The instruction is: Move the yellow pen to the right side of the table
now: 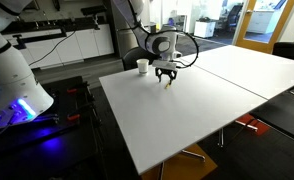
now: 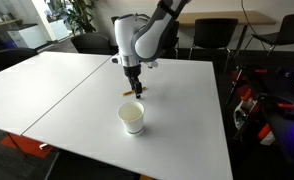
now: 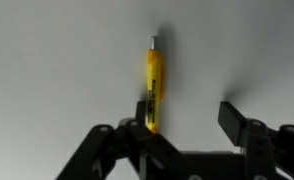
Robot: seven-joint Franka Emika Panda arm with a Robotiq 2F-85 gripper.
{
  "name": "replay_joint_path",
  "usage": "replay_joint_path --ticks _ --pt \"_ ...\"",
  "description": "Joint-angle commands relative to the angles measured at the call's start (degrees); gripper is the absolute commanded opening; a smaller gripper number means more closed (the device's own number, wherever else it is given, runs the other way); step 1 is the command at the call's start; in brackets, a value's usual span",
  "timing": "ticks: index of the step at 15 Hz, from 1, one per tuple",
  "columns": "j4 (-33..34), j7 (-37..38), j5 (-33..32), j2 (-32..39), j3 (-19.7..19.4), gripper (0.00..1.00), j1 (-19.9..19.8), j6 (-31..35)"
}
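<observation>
Office space lay around the white table (image 1: 177, 125), with dark chairs (image 2: 212, 30) at its far edge and a leafy plant (image 2: 82, 15) behind them. A seam (image 2: 72, 95) ran across the tabletop where two panels met.

The arm (image 2: 147, 35) reached over the table and pointed the gripper (image 1: 167, 75) straight down, low over the surface. In the wrist view the gripper (image 3: 187, 110) stood wide, its two dark fingers well apart with bare table (image 3: 57, 60) between them. The pen (image 3: 154, 90) lay against the white surface at one finger (image 3: 142, 112), not in the middle of the gap. Its yellow body stretched away from the gripper and ended in a small grey tip. Whether that finger touched the pen could not be told.

In both exterior views the pen (image 1: 168, 85) showed only as a small yellow-orange mark just under the gripper (image 2: 134, 80). It (image 2: 137, 91) was well away from the table's corners, beside the cup (image 2: 132, 117). The cup (image 1: 143, 67) stood upright and apart from the gripper and the pen.
</observation>
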Motion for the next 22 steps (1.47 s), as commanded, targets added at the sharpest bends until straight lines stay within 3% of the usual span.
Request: replay_joint_path --ticks 1,7,15,22 --pt "1.69 -0.77 -0.03 0.45 0.37 0.43 -0.1 -1.19" --pt "2.13 -0.7 0.11 0.07 0.34 0.01 -0.26 -1.41" --pt "-3.08 4.46 2.15 -7.2 -0.02 0.03 -1.02 -1.25" --pt "-6.85 8.75 8.47 -16.25 -1.11 0.03 -6.59 -1.23"
